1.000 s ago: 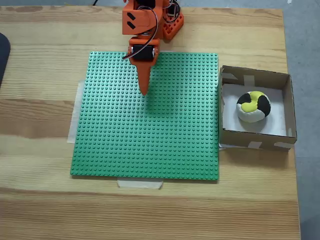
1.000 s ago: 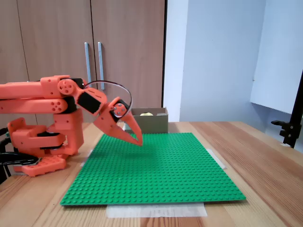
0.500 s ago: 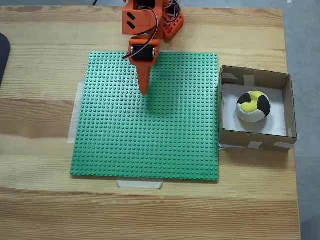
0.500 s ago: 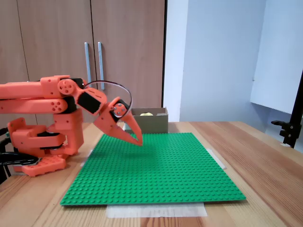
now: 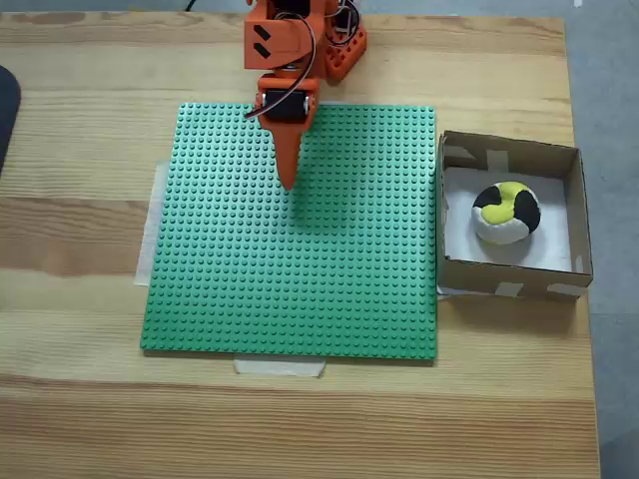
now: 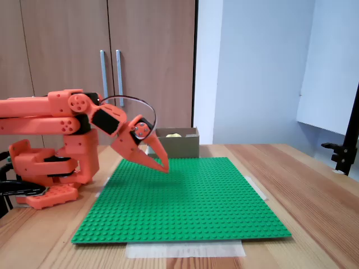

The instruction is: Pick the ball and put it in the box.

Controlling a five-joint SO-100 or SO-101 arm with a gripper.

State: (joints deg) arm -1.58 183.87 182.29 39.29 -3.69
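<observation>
Nothing is shifting since the earlier frames: the orange gripper (image 5: pixel 289 183) is still hanging over the studded green baseplate (image 5: pixel 300 289), its pointed fingers clenched together with nothing between them, tips aimed down toward the plate. Inside the shallow brown cardboard box (image 5: pixel 506 281), the soft, roundish yellow, black and white ball (image 5: pixel 506 213) is sitting on the white bottom, showing no long axis. From the side, the box (image 6: pixel 179 147) is hiding all but a yellow sliver of the ball (image 6: pixel 173 135).

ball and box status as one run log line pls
ball: resting inside box | gripper: shut, empty, above green studded plate | placement: appears complete
</observation>
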